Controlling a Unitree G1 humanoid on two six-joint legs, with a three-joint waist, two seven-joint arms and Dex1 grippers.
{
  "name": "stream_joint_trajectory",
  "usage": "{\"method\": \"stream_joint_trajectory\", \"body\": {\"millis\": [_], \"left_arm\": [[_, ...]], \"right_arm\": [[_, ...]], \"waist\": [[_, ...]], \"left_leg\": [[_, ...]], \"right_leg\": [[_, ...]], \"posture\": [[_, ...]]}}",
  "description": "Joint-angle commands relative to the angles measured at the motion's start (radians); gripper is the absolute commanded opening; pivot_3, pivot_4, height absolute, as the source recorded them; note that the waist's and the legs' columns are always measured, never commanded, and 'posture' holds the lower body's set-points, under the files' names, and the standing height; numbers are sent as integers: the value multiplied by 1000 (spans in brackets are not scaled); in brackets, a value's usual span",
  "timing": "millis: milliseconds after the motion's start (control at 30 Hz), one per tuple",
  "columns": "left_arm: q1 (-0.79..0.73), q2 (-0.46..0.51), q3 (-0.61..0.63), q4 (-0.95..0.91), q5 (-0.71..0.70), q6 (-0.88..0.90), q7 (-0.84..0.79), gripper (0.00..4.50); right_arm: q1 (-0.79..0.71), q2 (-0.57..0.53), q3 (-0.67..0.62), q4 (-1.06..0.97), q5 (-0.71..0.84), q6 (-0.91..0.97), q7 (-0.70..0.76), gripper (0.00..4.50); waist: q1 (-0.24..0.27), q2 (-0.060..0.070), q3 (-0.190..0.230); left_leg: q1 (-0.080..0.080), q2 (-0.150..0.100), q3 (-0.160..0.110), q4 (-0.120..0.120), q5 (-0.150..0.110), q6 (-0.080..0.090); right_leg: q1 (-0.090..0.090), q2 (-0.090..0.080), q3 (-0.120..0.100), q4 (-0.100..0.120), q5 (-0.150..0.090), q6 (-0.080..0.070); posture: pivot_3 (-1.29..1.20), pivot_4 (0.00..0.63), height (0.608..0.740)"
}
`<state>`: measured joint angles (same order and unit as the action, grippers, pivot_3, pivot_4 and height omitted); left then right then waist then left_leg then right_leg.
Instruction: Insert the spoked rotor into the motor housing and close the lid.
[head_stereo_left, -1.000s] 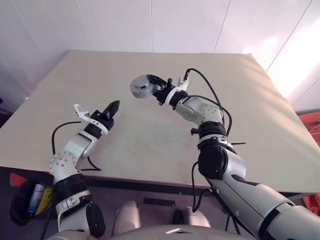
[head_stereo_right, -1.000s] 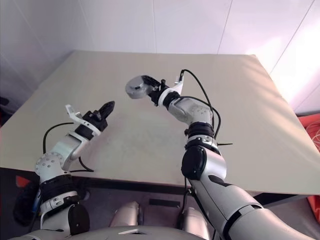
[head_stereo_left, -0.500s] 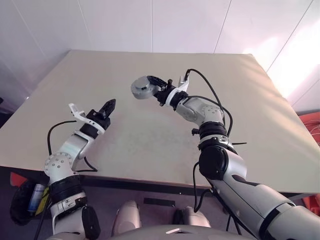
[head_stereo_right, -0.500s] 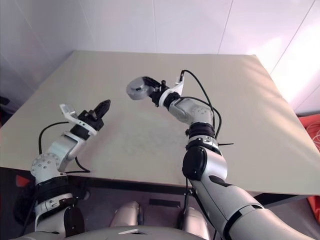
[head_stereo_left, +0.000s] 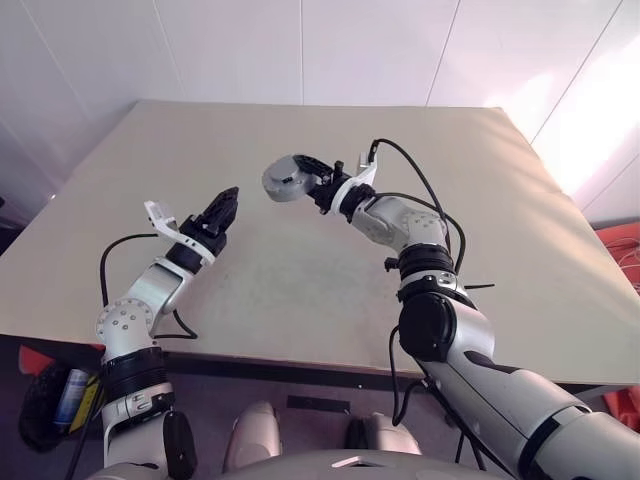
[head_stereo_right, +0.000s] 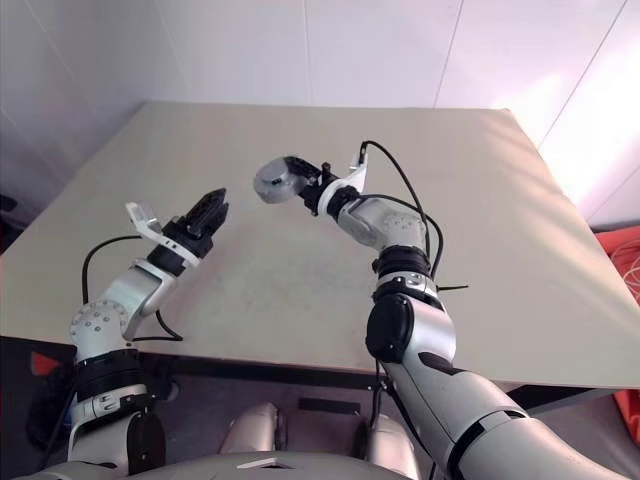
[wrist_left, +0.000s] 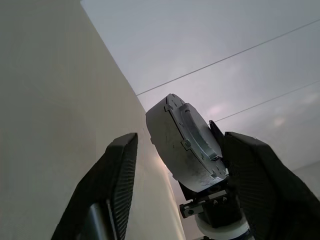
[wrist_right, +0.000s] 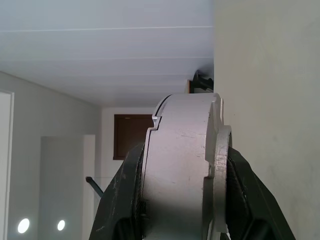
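Lab, bare table (head_stereo_left: 300, 280), white panelled walls (head_stereo_left: 300, 50)

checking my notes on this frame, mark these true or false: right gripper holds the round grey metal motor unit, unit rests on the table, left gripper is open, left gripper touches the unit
1. The right gripper holds the round grey metal motor unit. True.
2. The unit rests on the beige table. False: it is held up above the tabletop.
3. The left gripper is open. True: its black fingers stand apart.
4. The left gripper touches the unit. False: it hangs apart from it, empty.
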<state>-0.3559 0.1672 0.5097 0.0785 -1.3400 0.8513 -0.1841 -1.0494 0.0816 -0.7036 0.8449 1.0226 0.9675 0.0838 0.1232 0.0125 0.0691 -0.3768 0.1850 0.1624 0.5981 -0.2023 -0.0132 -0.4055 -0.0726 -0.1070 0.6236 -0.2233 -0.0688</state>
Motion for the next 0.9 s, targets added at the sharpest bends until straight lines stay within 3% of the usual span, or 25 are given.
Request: {"method": "stream_joint_trajectory", "body": {"millis": [33,67,233,433,900], "left_arm": [[-39,-8,21,26,-94,22,24,4112],[-46,-16,33,46,-146,40,49,4397],[-77,-30,52,115,-297,80,102,4397],[-114,-44,30,164,-376,110,118,4397],[-143,-39,-10,225,-357,141,94,4397]], "right_arm": [[-37,1,-5,-52,59,22,24,1953],[-37,1,-5,-54,60,27,23,1953],[-31,3,2,-64,72,80,30,1953],[-8,22,33,-112,71,138,39,1953],[24,41,60,-204,124,224,46,1953]], "waist": [[0,0,0],[0,0,0],[0,0,0],[1,0,0],[2,0,0]], "left_leg": [[0,0,0,0,0,0],[0,0,0,0,0,0],[0,0,0,0,0,0],[0,0,0,0,0,0],[0,-1,-1,0,1,-1]], "right_leg": [[0,0,0,0,0,0],[0,0,0,0,0,0],[0,0,0,0,0,0],[0,0,0,0,0,0],[0,0,0,0,1,1]], "posture": [[0,0,740],[0,0,740],[0,0,740],[0,0,740],[0,0,740]]}}
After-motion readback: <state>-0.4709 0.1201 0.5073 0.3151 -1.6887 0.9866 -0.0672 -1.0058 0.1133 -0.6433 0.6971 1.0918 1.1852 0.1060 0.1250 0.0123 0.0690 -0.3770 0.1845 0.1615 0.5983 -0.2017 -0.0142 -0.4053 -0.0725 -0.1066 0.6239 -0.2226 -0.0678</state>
